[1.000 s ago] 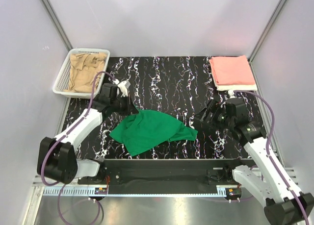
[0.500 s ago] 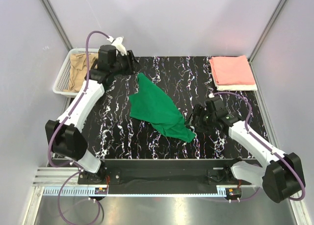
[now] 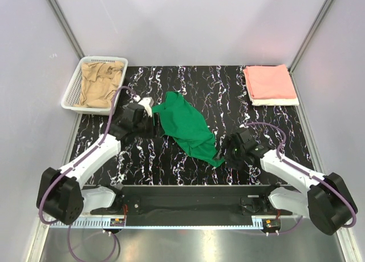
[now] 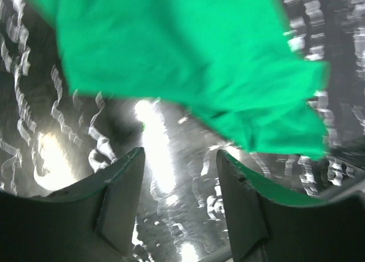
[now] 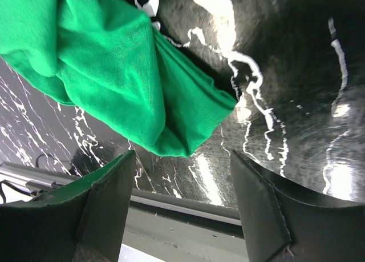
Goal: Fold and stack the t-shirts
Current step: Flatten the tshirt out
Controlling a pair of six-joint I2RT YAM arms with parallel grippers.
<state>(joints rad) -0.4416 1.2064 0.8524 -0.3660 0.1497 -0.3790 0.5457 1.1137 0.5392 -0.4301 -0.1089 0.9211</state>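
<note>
A bright green t-shirt lies crumpled in a long diagonal heap on the black marbled table. My left gripper is at its left edge, open; in the left wrist view the green t-shirt lies beyond the empty left gripper. My right gripper is open at the heap's near right tip. The green t-shirt's corner sits just ahead of the right gripper, not between the fingers. A tan t-shirt is bunched in the basket. A folded salmon t-shirt rests on a white t-shirt at the back right.
The white mesh basket stands at the back left corner. Grey walls with metal posts enclose the table on three sides. The table's near edge and a metal rail run just below the right gripper.
My left gripper lifted the green t-shirt toward the back left, let go, opened, and came back beside it, still above the table. The shirt now lies as a narrower diagonal heap. My right gripper followed its near corner.
</note>
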